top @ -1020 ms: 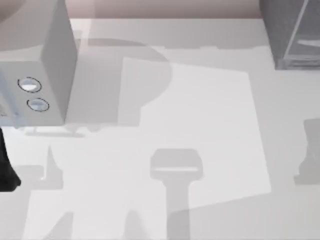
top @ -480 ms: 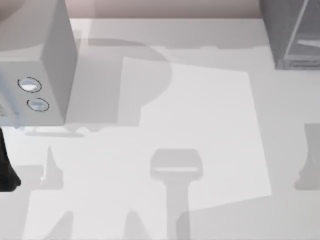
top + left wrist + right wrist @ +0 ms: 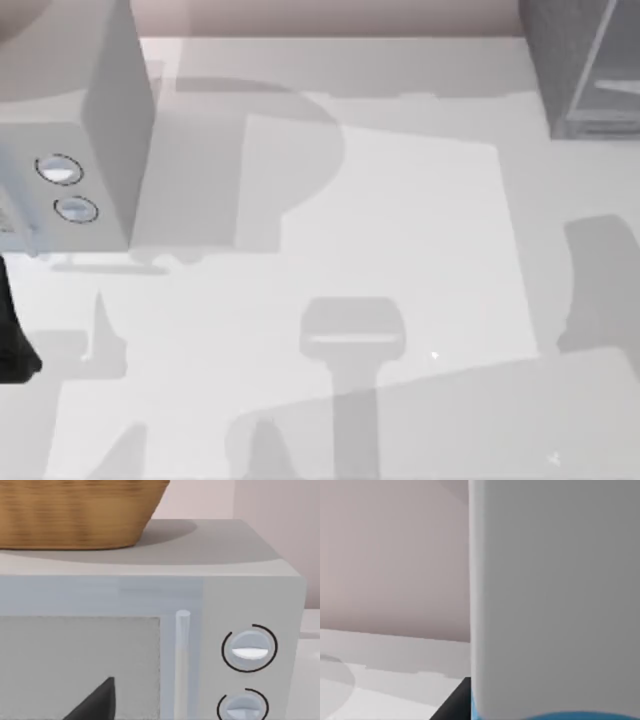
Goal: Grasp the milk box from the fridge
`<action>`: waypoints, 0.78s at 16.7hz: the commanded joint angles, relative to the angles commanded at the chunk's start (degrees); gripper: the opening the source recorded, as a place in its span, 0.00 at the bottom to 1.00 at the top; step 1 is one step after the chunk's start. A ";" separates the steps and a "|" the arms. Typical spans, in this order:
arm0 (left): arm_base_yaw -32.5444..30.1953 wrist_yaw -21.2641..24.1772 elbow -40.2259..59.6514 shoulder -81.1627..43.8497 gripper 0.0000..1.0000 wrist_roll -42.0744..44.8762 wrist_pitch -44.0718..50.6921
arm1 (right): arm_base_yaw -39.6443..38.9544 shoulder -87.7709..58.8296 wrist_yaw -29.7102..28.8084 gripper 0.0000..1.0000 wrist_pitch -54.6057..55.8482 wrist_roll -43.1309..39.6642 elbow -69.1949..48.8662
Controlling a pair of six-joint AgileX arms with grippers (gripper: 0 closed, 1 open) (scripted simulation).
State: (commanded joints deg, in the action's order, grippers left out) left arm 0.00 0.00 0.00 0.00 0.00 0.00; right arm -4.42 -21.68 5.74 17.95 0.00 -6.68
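Note:
The fridge (image 3: 585, 62) is a dark grey cabinet with a pale glassy panel, standing at the table's far right corner in the top view. In the right wrist view a broad grey surface (image 3: 555, 590) stands very close. A thin bright blue strip (image 3: 555, 716) runs along its lower edge, and I cannot tell whether this is the milk box. A dark wedge of my right gripper (image 3: 454, 703) shows beside it. My left arm (image 3: 12, 345) sits at the table's left edge. One dark fingertip (image 3: 97, 703) of its gripper points at the box with dials.
A lighter grey box with two round dials (image 3: 70, 130) stands at the back left, and a brown woven basket (image 3: 75, 510) rests on its top. Shadows of the arms lie across the white table (image 3: 400, 230), with a broad one along the front right.
The shadow at the table's right edge has grown and shifted toward the back. A broad new shadow has spread over the front right. The left arm has not moved.

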 joint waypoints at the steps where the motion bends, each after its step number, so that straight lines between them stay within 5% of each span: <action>1: 0.00 0.00 0.00 0.00 1.00 0.00 0.00 | -0.91 -5.24 1.13 0.00 3.66 0.01 -1.32; 13: 0.00 0.00 0.00 0.00 1.00 0.00 0.00 | -11.74 -67.94 14.58 0.00 47.18 0.89 -16.54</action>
State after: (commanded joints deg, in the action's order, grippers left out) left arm 0.00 0.00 0.00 0.00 0.00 0.00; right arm -16.16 -89.62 20.31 65.13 0.89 -23.22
